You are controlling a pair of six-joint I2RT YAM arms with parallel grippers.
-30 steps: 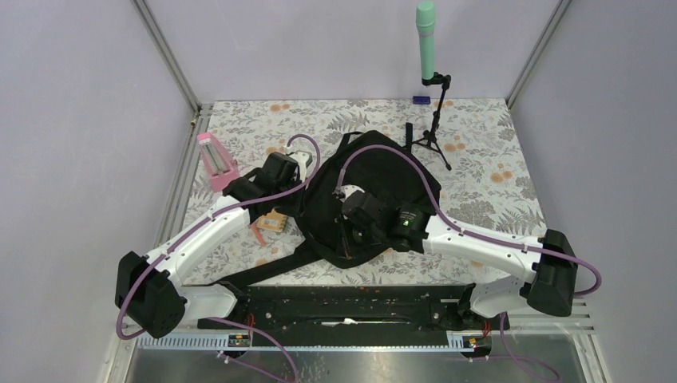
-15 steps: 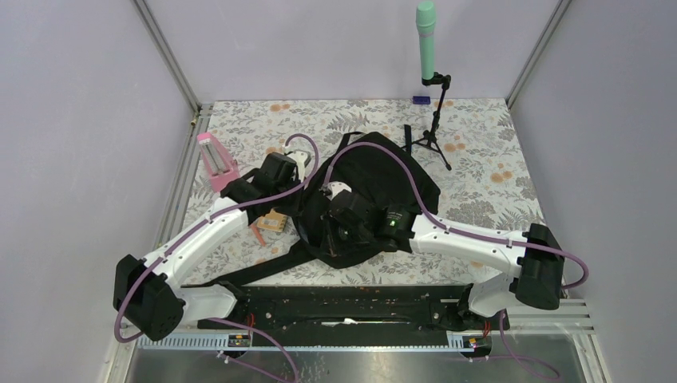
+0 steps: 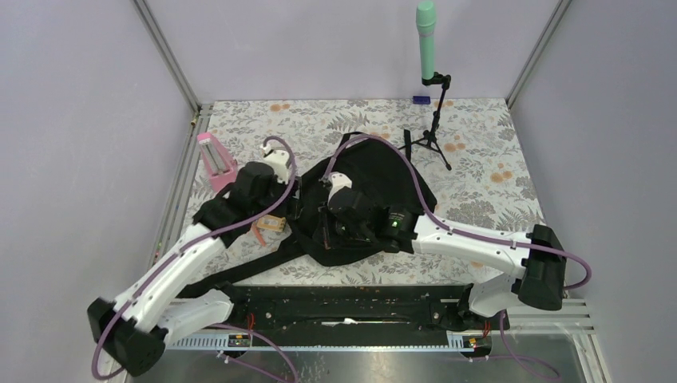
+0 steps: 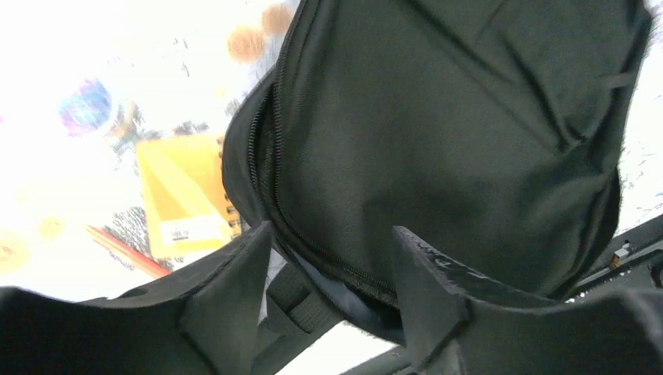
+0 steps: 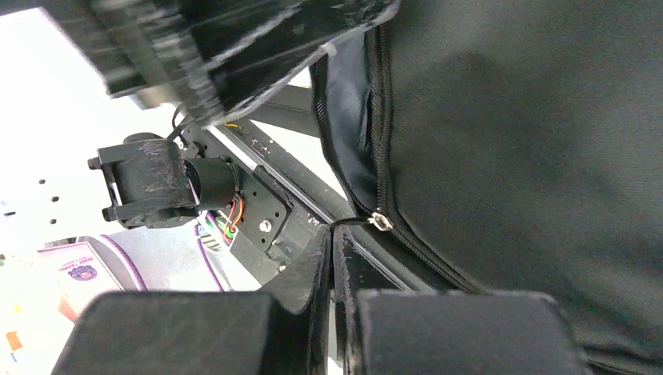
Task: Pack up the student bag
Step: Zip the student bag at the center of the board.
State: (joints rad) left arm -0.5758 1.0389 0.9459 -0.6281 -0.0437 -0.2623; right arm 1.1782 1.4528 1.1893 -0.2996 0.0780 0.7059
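Currently the bag lies mid-table, between my arms. My right gripper is clenched on the zipper pull. My left gripper hangs released above the bag's edge, grasping nothing. Risk: unanchored, the soft bag may drag with any pull, jamming the zipper.

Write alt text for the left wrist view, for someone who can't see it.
The black student bag fills most of the frame, its zipper partly open onto grey lining. The left gripper hangs close over that edge, fingers apart. A yellow notepad lies beside the bag, at left.
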